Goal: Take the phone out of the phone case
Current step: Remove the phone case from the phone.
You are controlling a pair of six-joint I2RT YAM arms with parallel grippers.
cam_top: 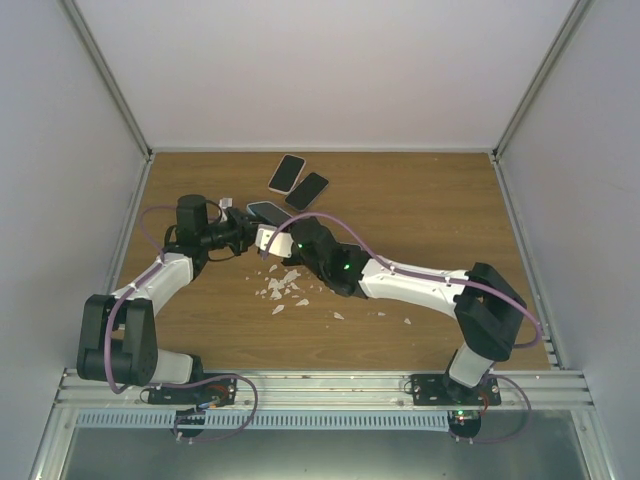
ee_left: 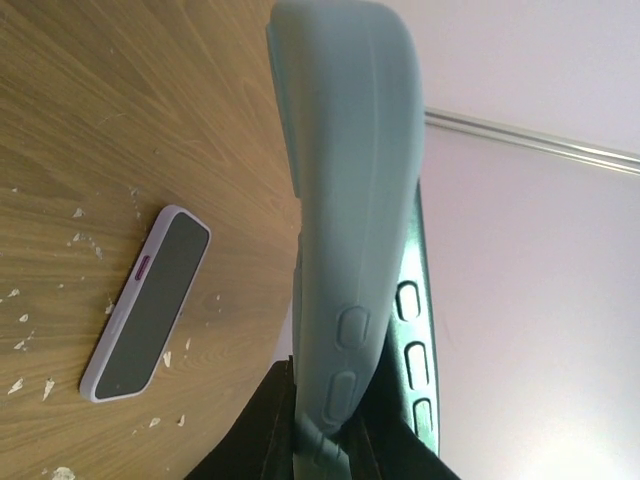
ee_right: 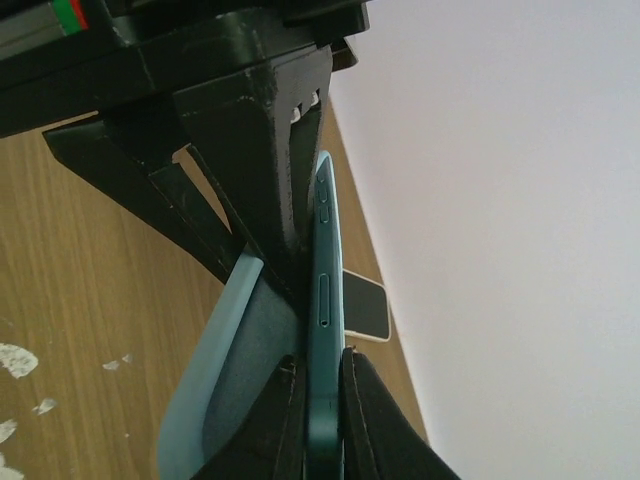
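Gripped phone (ee_right: 325, 300) and phone case (ee_left: 350, 200), spare phones (cam_top: 290, 173) behind, scraps (cam_top: 283, 288) below

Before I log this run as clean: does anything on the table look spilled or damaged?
Yes. Small white flakes lie scattered on the wooden table near its middle, like crumbs of broken material. Their source cannot be told.

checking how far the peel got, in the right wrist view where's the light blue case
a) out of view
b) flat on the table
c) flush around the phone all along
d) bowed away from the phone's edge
d: the light blue case curves off to one side of the teal phone, whose thin edge sits clamped in the right gripper.
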